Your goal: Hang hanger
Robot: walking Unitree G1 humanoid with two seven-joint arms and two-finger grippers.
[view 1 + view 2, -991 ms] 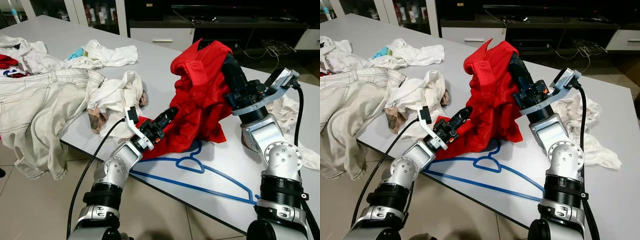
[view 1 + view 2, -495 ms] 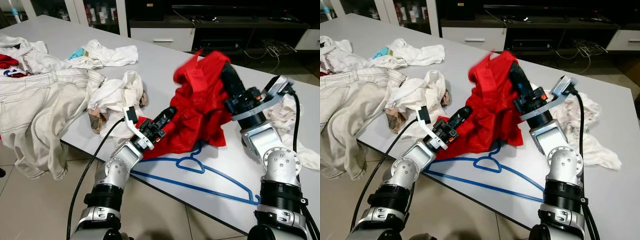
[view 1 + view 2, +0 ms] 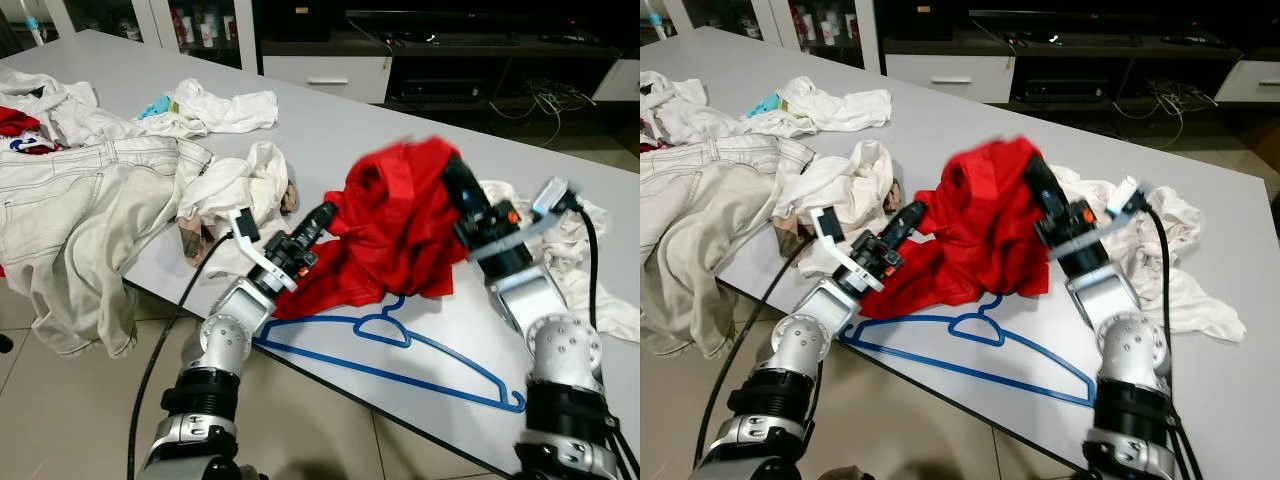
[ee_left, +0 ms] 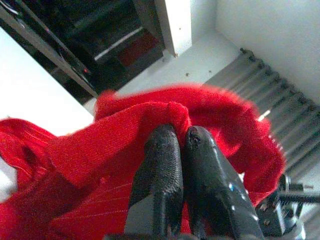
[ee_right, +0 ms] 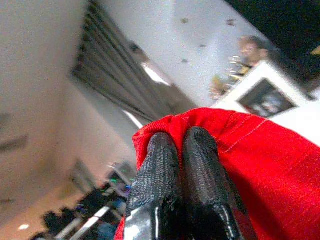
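Grippers, left gripper (image 4: 179,137) and right gripper (image 5: 182,137), both pinch the red shirt (image 3: 400,225) at frame centre; blue hanger (image 3: 400,345) lies bare below, unthreaded.

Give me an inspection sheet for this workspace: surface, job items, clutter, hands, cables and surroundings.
Surface: pale grey table, largely covered with laundry.
Job's things: blue plastic hanger flat near the front edge, its hook by the crumpled red shirt.
Clutter: beige trousers draped over the left edge; white garments behind and at right.
Hands: left hand shut on the shirt's near fold; right hand shut on its raised top.
Cables: black leads along both arms; loose wires on the floor.
Surroundings: dark TV cabinet, tiled floor.
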